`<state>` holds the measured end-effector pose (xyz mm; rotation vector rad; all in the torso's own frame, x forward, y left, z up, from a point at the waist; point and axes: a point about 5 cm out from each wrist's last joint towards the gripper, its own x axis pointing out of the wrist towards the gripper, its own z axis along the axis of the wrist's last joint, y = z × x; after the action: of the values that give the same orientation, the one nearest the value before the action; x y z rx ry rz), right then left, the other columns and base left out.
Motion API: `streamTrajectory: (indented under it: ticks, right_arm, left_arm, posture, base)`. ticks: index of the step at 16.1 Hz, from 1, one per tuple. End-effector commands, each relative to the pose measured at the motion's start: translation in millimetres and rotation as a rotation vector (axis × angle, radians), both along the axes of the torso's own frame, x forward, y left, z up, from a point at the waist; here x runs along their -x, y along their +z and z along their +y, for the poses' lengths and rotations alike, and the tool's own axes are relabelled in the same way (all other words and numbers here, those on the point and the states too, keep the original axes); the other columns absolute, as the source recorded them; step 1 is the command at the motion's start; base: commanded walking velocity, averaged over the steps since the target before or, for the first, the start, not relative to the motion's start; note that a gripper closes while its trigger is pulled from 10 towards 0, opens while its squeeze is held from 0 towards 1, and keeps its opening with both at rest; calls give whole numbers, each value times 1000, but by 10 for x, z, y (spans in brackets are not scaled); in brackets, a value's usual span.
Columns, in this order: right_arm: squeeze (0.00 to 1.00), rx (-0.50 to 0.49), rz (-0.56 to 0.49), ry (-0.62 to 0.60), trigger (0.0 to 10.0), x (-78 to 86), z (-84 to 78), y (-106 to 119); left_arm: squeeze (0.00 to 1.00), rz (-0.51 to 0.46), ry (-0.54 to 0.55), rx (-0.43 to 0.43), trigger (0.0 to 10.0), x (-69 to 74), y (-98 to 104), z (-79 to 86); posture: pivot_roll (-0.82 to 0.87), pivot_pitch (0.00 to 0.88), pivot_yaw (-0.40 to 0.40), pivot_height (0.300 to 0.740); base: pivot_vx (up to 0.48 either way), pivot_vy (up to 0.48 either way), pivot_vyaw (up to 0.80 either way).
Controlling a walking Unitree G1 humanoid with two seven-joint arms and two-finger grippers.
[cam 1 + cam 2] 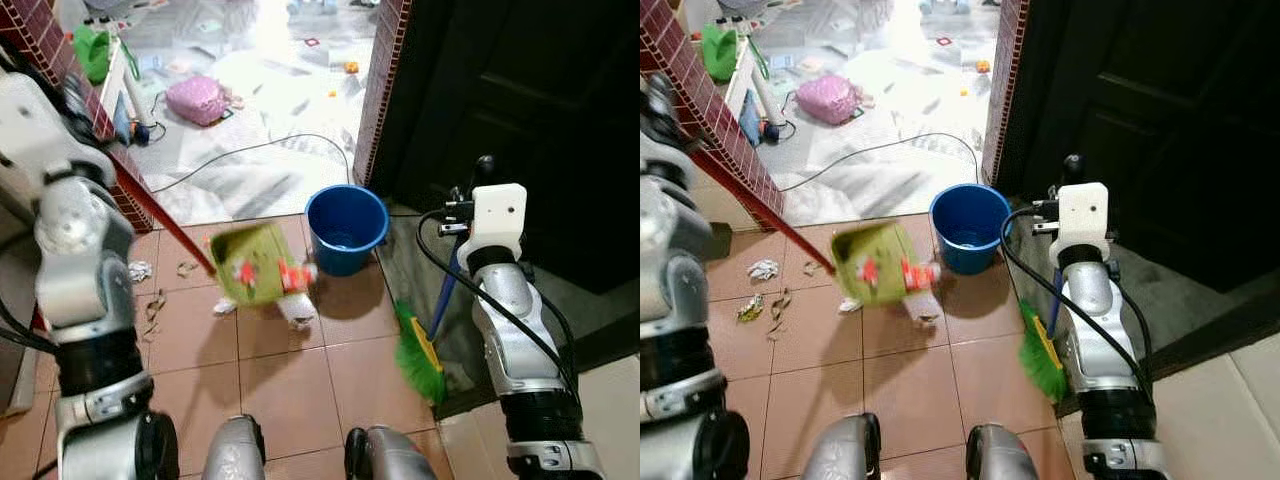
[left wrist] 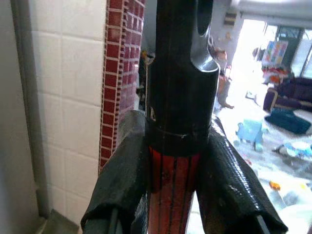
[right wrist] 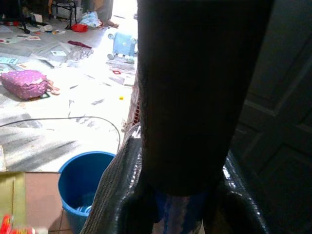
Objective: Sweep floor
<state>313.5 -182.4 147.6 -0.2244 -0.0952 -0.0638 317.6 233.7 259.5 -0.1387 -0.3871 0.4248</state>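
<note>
Two tools in play. Left eye view: green dustpan (image 1: 250, 265) on its red handle (image 1: 165, 215) sits tilted over the brown tiles beside the blue bucket (image 1: 346, 228), scraps (image 1: 152, 300) near it; green broom (image 1: 420, 355) stands by the dark door. Left wrist view: left gripper (image 2: 178, 190) clamped on the red handle. Right wrist view: right gripper (image 3: 178, 200) squeezing the broom's blue stick (image 3: 170, 217), bucket below.
</note>
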Motion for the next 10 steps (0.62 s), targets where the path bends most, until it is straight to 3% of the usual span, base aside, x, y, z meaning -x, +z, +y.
streamTrajectory:
  ticks: [1,10]
  right_arm:
    - [0,12,9,-4,10000,-7,-19,-12]
    - [0,13,14,-1,10000,-8,-9,-45]
  left_arm:
    - [0,-107,8,-14,10000,22,219,27]
    - [0,-185,-13,-7,10000,-77,446,34]
  posture:
    - [-67,115,12,740]
    - [-66,108,19,740]
  base:
    - [292,0,0]
    - [423,0,0]
